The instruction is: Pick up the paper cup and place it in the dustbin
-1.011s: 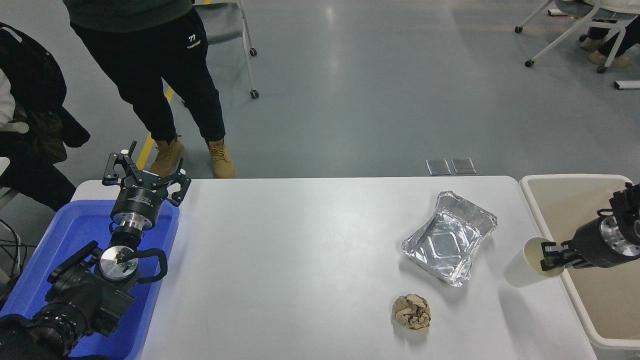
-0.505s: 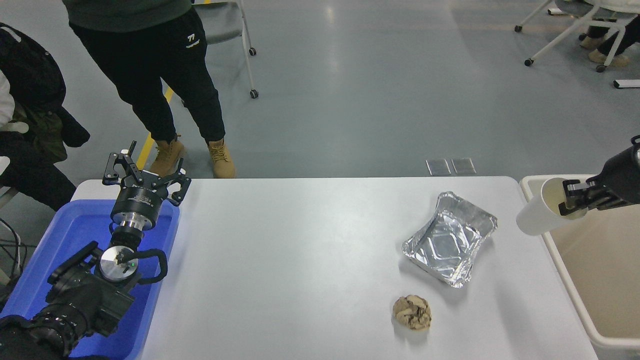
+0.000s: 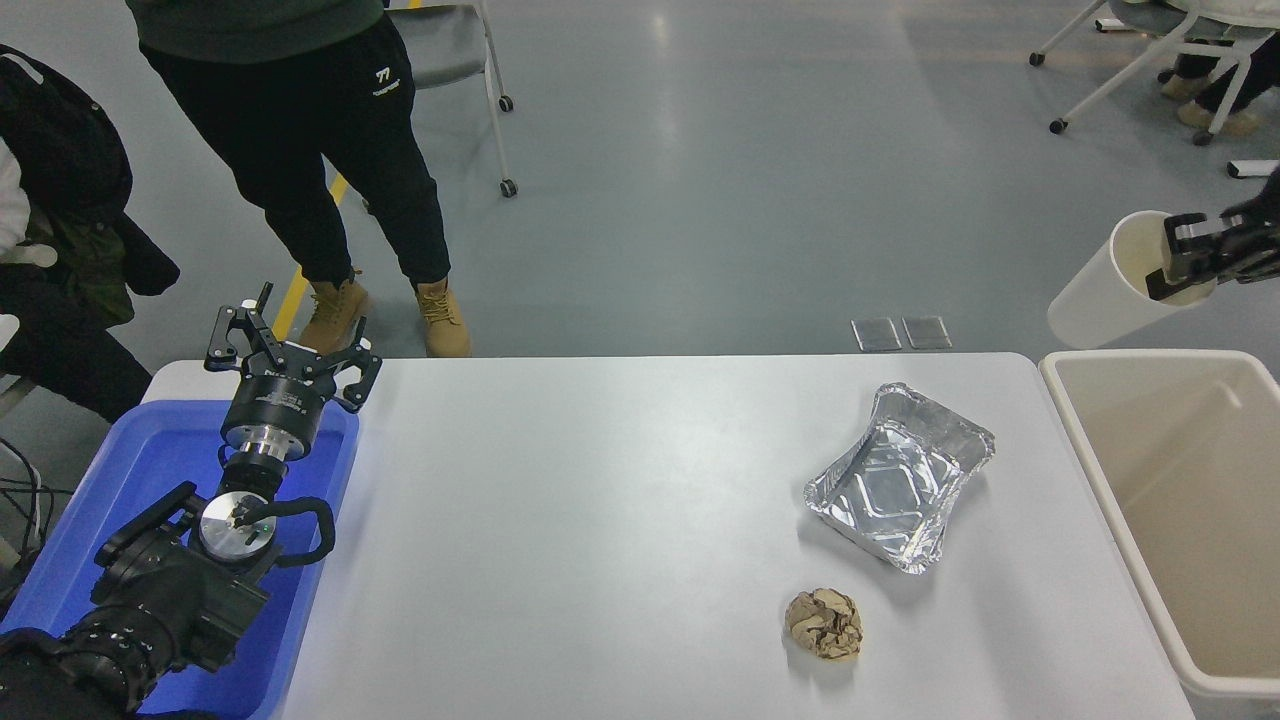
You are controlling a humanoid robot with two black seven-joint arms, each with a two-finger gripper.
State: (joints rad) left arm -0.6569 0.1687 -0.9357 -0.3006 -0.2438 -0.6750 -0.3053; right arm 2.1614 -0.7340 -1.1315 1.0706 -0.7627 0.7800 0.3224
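Grey workshop flooring is stretching out beyond the white table (image 3: 600,500) as I am watching my right gripper (image 3: 1185,255) holding the paper cup (image 3: 1115,290) high at the right edge, fingers pinching its rim, one inside the cream mouth. Tilted, the cup is hanging in the air above the far end of the beige dustbin (image 3: 1090,470), which is standing just beside the table's right edge. My left gripper (image 3: 290,355) is sitting parked over the blue tub (image 3: 140,460) at the near left, fingers spread. On the table, a foil tray (image 3: 900,475) and a crumpled brown paper ball (image 3: 823,623) are lying apart. A person's legs (image 3: 330,180) are standing at the far side.
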